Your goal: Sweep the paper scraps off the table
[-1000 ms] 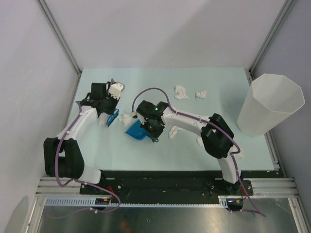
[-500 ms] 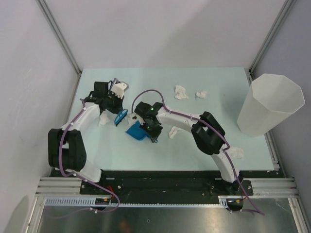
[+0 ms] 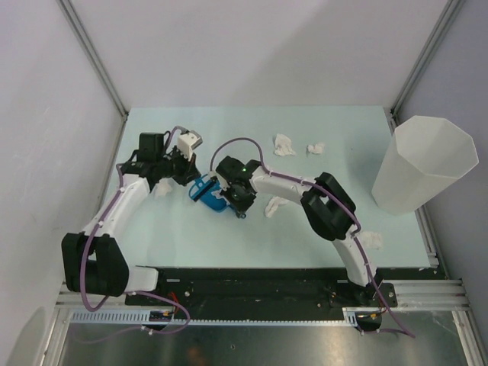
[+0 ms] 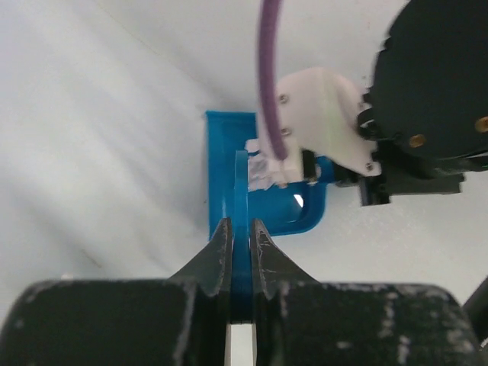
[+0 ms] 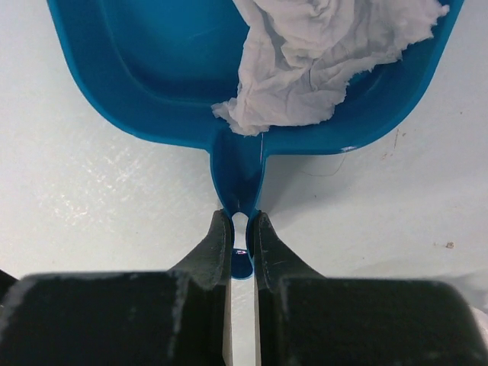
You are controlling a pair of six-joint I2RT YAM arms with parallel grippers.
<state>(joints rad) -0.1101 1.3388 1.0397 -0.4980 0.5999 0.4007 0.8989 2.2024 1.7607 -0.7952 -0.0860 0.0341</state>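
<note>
Currently: you're likely mid-sweep, left-centre of the surface [image 3: 343, 126].
L pincer [image 4: 241, 229]: narrow, clamped on a thin blue sweeper blade [image 4: 241, 179].
R pincer [image 5: 241, 223]: narrow, gripping the blue dustpan [image 5: 137, 69] by its handle.
Scraps: one wad [image 5: 320, 53] in the pan; scrap [image 3: 284, 145] + scrap [image 3: 315, 148] toward far edge; more by R arm & near-right corner.
Risk: wad's loose, so if you tilt or jerk the pan it prob. spills back out; slim handle may twist in grip.
Writing: none legible.

Blue brush [image 3: 197, 187] sits beside blue dustpan [image 3: 214, 202], white bin [image 3: 423, 164] well apart.
</note>
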